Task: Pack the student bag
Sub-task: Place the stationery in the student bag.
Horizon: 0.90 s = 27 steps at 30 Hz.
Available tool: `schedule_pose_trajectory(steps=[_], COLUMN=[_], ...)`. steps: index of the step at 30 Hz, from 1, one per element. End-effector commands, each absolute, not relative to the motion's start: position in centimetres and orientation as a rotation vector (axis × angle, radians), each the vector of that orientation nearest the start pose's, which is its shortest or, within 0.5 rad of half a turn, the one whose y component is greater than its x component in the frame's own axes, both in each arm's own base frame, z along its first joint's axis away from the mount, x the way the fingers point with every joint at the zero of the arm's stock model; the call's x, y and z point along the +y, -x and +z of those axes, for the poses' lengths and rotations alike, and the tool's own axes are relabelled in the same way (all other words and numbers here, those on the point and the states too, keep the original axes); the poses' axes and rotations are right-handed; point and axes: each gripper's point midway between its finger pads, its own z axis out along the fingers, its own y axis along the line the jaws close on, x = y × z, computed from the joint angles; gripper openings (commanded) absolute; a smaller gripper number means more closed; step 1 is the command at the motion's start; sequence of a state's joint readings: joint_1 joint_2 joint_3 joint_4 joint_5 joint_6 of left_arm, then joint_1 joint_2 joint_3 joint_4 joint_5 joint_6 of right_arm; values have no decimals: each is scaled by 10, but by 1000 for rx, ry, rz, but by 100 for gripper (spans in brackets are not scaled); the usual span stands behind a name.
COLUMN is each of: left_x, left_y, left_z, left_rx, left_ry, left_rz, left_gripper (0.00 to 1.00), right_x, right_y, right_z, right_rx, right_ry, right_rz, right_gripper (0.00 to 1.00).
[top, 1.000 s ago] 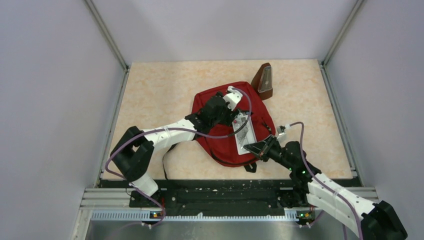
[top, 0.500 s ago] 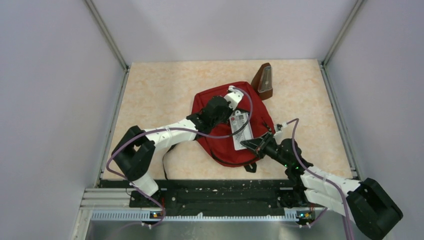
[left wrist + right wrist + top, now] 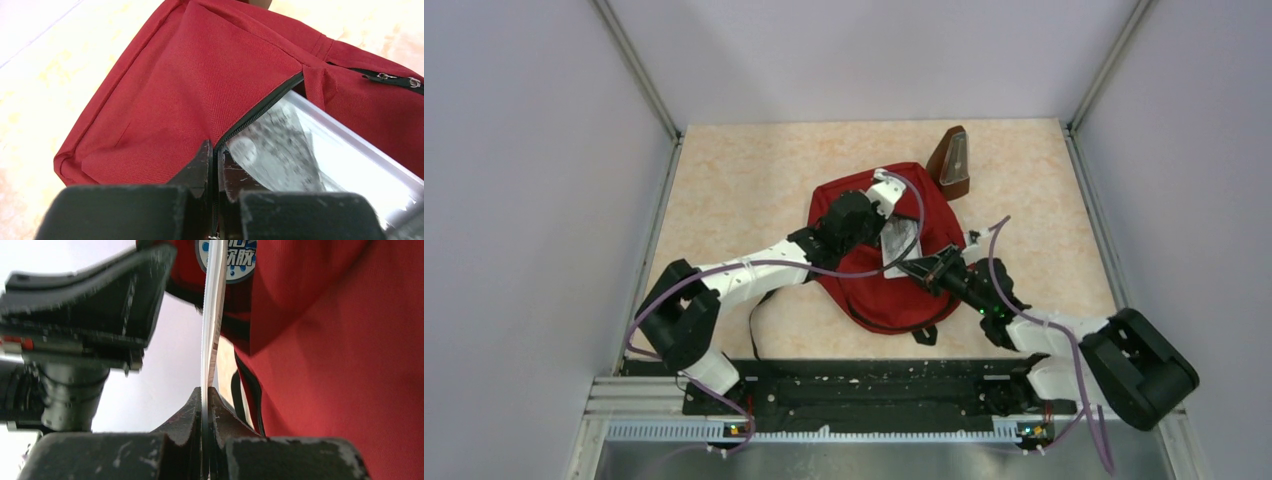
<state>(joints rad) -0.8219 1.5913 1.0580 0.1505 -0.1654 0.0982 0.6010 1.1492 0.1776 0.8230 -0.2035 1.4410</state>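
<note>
Red bag, left end effector pinching zipper, right end effector pinching packet

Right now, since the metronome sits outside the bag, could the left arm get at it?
Probably not yet. The left gripper is shut on the zipper edge of the bag, so it must let go first. After that the way looks free: the metronome stands just past the bag's far corner.

Found a peach-marbled tabletop bearing the red student bag, a brown metronome upright at its far corner.
</note>
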Motion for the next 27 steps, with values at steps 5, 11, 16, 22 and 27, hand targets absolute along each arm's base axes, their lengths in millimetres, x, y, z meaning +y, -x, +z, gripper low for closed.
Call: schedule_pose_trajectory(steps=[5,11,16,22,27], left_x=[-331,-332,-331,-327,-320], left_y=[-347,-344,-346,-345,-340], left_z=[224,221,220,217,218], left_rx=[1682,1688,1705,1734,1784], left_ry=[-688,-707,-672,-651,-613], left_rz=[-396,-404,-406,-406,-410], left_gripper=[0,0,0,2,30], right_x=[266,286,277,249,226], right_y=[-306,-353,-370,-346,-320], right_z=[178,172,154,149,148], right_rx=[1770,1808,1861,1906,1950], right_ry=[-531,-395,-350,-300,-234], right_rz=[1505,1370,1178,1031,925], right_gripper=[0,0,29,70,74])
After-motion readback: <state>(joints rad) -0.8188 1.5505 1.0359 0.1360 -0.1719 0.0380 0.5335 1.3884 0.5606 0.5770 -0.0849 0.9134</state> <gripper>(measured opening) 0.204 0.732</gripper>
